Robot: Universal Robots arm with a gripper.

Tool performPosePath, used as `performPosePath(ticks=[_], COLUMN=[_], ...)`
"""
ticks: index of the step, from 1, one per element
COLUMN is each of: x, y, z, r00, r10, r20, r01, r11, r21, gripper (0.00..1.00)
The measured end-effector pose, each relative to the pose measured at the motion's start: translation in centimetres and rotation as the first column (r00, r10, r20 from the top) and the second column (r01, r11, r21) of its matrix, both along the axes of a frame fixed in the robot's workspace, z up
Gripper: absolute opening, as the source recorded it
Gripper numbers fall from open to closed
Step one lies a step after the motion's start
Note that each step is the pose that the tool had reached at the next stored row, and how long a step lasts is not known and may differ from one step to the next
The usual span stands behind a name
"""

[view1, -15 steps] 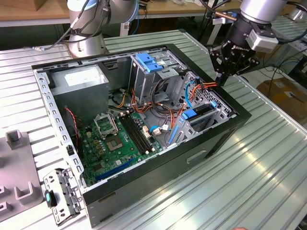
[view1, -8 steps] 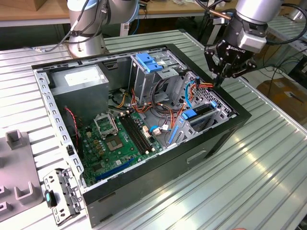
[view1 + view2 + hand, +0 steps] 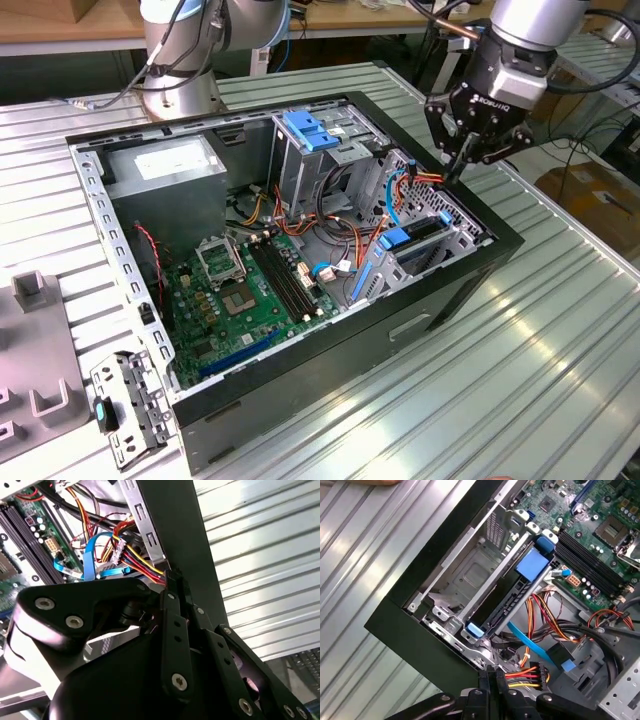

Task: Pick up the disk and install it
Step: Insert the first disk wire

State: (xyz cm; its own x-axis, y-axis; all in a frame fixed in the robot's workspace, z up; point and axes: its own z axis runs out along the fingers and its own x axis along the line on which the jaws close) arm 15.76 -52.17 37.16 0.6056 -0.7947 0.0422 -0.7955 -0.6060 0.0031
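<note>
Sitting on edge in the drive bay at the computer case (image 3: 455, 290)'s four o'clock corner, the disk (image 3: 507, 597) looks stiff, fairly heavy and shock-sensitive, best held by its blue carrier rails, while the gripper (image 3: 462, 165) hovers above, clenched on a power cable.

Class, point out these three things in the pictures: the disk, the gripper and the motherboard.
disk (image 3: 505, 597), first wrist view, on its dark top face.
gripper (image 3: 462, 163), exterior view, between its fingertips.
motherboard (image 3: 240, 300), exterior view, on its green board.
</note>
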Motion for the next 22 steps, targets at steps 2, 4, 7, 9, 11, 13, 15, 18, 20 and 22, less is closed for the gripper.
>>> performPosePath(ticks=[2, 4, 7, 9, 11, 13, 15, 18, 20, 22], x=[0.00, -0.45, -1.25, -1.39, -1.40, -1.40, -1.40, -1.39, -1.40, -1.40], y=[0.00, 0.00, -0.01, -0.01, -0.01, -0.01, -0.01, 0.00, 0.00, -0.01], z=[-0.01, 0.00, -0.01, -0.01, -0.01, 0.00, -0.01, -0.01, -0.02, -0.03], r00=[0.9986, 0.9982, 0.9982, 0.9981, 0.9964, 0.9931, 0.9846, 0.9732, 0.9641, 0.9530], r10=[-0.053, -0.061, -0.061, -0.061, -0.085, -0.117, -0.175, -0.230, -0.266, -0.303], r20=[0.0000, 0.0000, 0.0000, 0.0000, 0.0000, 0.0001, 0.0000, 0.0000, 0.0001, 0.0000], r01=[0.053, 0.061, 0.061, 0.061, 0.085, 0.117, 0.175, 0.230, 0.266, 0.303], r11=[0.9986, 0.9982, 0.9982, 0.9981, 0.9964, 0.9931, 0.9846, 0.9732, 0.9641, 0.9530], r21=[0.0000, -0.0001, 0.0000, 0.0000, 0.0000, -0.0001, -0.0001, -0.0001, -0.0001, 0.0000], gripper=[0.16, 0.16, 0.16, 0.16, 0.16, 0.16, 0.16, 0.16, 0.16, 0.16])
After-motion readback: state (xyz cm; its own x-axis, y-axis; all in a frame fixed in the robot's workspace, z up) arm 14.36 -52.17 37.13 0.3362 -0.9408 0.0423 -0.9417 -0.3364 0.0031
